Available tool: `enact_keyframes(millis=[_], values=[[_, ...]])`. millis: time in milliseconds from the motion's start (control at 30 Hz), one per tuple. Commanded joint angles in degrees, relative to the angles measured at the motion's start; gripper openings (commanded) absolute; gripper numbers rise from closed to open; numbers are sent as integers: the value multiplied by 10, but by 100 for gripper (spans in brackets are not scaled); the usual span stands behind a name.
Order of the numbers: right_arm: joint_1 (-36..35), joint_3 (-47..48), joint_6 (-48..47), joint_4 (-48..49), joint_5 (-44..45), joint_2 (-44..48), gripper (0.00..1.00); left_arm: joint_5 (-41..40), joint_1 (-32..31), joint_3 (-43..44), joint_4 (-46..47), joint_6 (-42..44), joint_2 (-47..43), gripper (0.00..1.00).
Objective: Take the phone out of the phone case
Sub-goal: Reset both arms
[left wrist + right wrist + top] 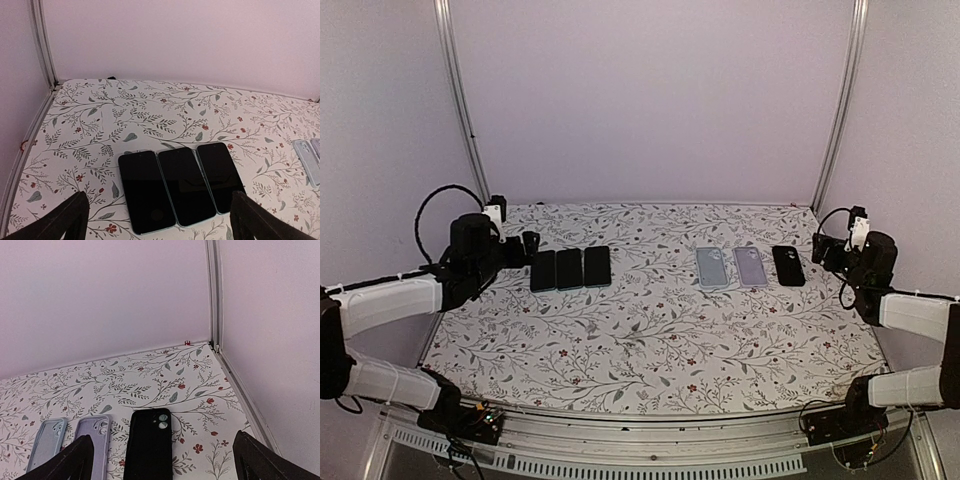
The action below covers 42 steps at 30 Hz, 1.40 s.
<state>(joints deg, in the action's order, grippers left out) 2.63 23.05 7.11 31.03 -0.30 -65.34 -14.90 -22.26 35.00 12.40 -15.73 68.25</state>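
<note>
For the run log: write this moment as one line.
stage: nothing gripped | left jaws: open, empty, near three phones | right jaws: open, empty, near three cases | all flat on table

A table [650, 345] whose white top is printed with grey leafy vines and small red flowers, enclosed by plain pale lilac walls [650, 100], with silver metal posts [461, 110] at both back corners.

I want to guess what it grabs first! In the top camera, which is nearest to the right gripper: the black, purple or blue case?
From the right gripper:
1. black case, right end of the row, beside the gripper.
2. purple case, middle of the row.
3. blue case, left end, farthest.
</note>
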Motion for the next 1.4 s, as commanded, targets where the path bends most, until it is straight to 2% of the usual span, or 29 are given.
enact_keyframes(millis=[0,200,367,467,633,767,1100,1367], values=[[-2,-35,-26,148,54,-38,99,-88,-5,-17,51,6,4,99],[-3,-82,-38,312,55,-126,99,-147,-5,-40,98,16,23,99],[-3,-109,-54,421,28,-171,99,-215,3,-59,151,54,56,99],[-3,-134,-62,520,-6,-225,99,-221,19,-61,167,75,61,99],[-3,-103,-65,451,-8,-230,99,-229,44,-92,249,146,62,99],[-3,-93,-65,437,-5,-229,99,-198,76,-135,348,191,79,99],[-3,-82,-65,418,-19,-232,99,-175,119,-174,502,190,147,99],[-3,-83,-65,418,-19,-232,99,-106,137,-200,593,202,176,99]])
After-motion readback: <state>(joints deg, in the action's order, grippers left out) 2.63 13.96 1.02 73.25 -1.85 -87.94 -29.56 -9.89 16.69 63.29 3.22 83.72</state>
